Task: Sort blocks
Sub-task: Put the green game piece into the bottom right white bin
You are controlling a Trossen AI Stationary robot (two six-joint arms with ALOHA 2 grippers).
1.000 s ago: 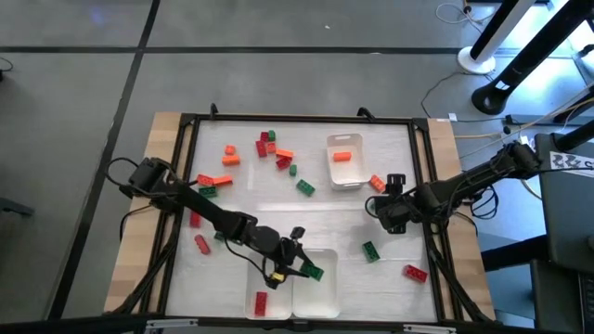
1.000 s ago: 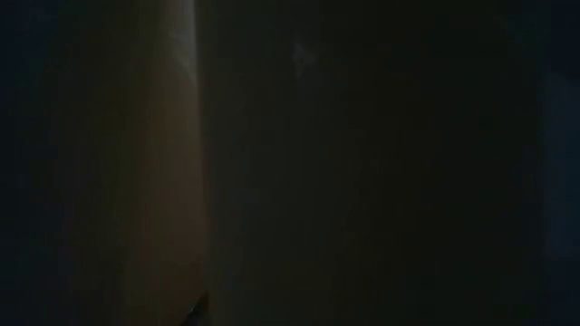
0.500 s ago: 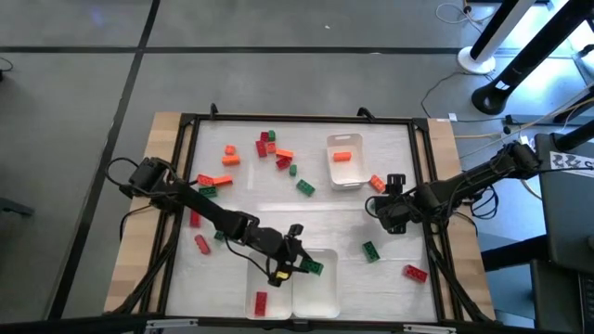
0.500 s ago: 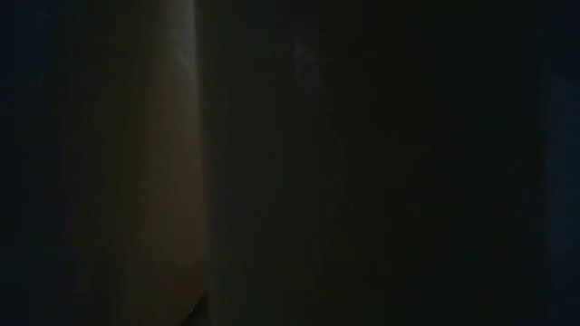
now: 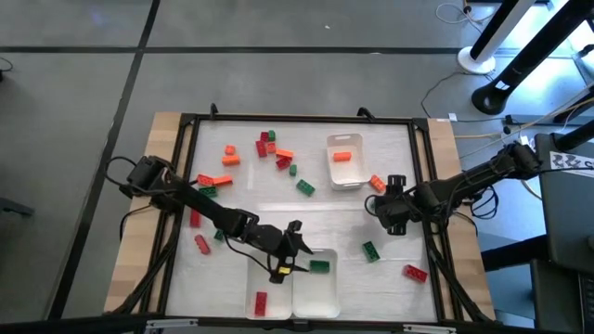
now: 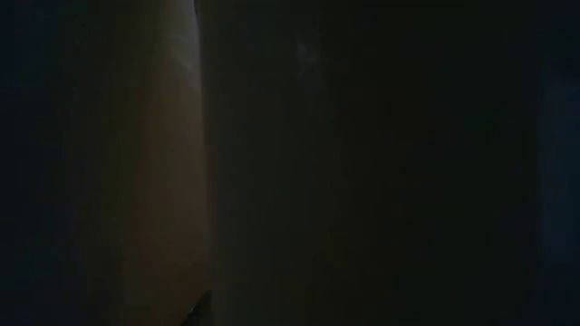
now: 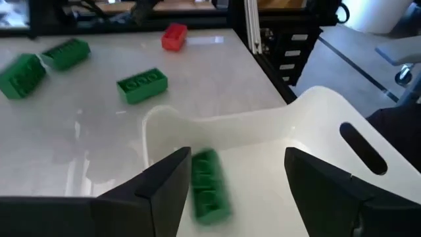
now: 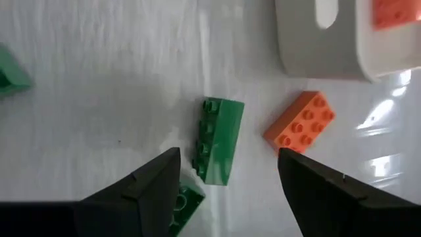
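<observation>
Above the near right tray (image 5: 316,292), the left gripper (image 5: 295,263) is seen with jaws parted, a green block (image 7: 209,184) loose in the tray; the right gripper (image 5: 388,215) is spread over scattered blocks (image 5: 269,148).

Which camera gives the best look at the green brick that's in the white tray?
The left wrist view: the green brick shows at one side of the gap between the left fingers, inside the white tray. The high view shows it only as a small speck. The low view is dark; the right wrist view misses it.

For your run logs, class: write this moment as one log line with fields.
phase: release | left claw: open over white tray | green block: dropped into tray | right claw: open, above green block beside orange block
</observation>
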